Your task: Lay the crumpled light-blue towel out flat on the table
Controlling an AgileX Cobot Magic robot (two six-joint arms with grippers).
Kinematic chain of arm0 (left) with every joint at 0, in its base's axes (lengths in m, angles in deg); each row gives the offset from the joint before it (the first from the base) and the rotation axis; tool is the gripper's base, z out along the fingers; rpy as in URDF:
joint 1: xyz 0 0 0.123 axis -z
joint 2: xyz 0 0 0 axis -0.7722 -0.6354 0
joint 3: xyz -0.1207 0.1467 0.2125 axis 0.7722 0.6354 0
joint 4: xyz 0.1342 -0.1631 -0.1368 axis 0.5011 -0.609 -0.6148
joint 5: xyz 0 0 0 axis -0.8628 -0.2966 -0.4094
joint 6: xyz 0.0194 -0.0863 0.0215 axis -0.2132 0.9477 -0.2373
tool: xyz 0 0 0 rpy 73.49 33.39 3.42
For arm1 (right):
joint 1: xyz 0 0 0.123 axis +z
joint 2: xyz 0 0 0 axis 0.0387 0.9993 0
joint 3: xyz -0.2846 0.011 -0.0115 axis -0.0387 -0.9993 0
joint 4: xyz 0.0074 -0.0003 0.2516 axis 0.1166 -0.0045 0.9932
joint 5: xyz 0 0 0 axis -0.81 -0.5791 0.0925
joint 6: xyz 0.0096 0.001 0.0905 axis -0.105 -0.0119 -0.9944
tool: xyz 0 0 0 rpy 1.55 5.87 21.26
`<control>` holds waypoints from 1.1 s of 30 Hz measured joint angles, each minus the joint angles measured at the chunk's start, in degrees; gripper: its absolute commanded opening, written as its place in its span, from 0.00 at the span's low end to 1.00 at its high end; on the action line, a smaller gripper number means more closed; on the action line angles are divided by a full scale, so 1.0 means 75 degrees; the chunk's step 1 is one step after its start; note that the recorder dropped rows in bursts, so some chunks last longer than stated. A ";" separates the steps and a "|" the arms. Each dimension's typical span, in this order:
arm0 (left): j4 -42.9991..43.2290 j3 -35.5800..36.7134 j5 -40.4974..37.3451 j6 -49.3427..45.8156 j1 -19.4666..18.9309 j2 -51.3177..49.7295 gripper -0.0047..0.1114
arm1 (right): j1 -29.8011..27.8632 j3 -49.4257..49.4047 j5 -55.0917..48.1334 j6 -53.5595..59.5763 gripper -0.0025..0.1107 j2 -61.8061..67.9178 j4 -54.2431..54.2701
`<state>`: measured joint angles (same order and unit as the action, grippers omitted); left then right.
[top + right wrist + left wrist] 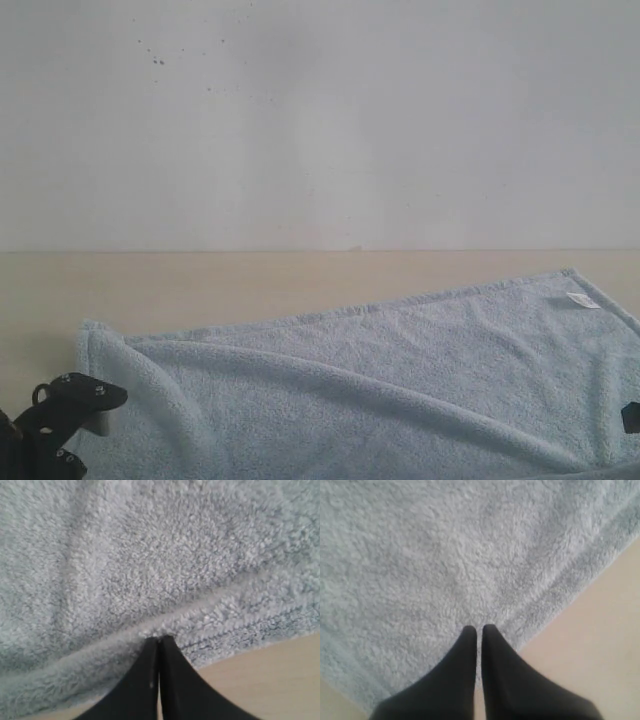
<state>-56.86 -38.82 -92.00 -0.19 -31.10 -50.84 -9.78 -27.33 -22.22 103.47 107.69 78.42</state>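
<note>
One towel [380,380], one table [200,285], two sets of jaws. The pale blue towel lies on the table, mostly opened out, with long soft ridges running across it and its left edge curled over. It runs out of the exterior view at the bottom.

The left jaws are pressed together, tips against the pile just inside the hem; I cannot tell whether cloth is caught between them. The right jaws are also pressed together, holding nothing, tips at a raised fold of the towel by its hem.

One small white tag [583,300] sits near the far right corner; any print on it is too small to read.
</note>
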 measured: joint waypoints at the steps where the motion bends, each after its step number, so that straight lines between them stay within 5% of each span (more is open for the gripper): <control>1: 0.0000 0.0098 -0.0095 0.0000 0.0000 0.0000 0.07 | 0.0000 0.0000 0.0010 -0.0016 0.02 0.0172 0.0109; 14: -0.0277 -0.0071 -0.0460 -0.0057 0.0000 0.0097 0.07 | 0.0000 0.0101 -0.0100 0.1133 0.02 0.0082 0.1742; 23: -0.0386 -0.0258 0.0871 -0.0648 0.0000 -0.0112 0.07 | 0.0000 0.0101 -0.0427 0.3331 0.02 0.0167 0.3805; 28: -0.0386 -0.0198 0.0847 -0.0691 0.0000 -0.0591 0.07 | 0.0000 0.0101 0.0246 0.3139 0.02 0.0125 0.2987; 33: -0.0336 -0.0198 0.0650 -0.0724 0.0000 -0.0624 0.07 | -0.0459 -0.0052 0.1180 0.1145 0.02 0.0125 0.0553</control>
<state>-59.38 -40.31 -87.13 -5.62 -31.10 -55.52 -13.23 -27.73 -13.37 112.05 108.63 82.57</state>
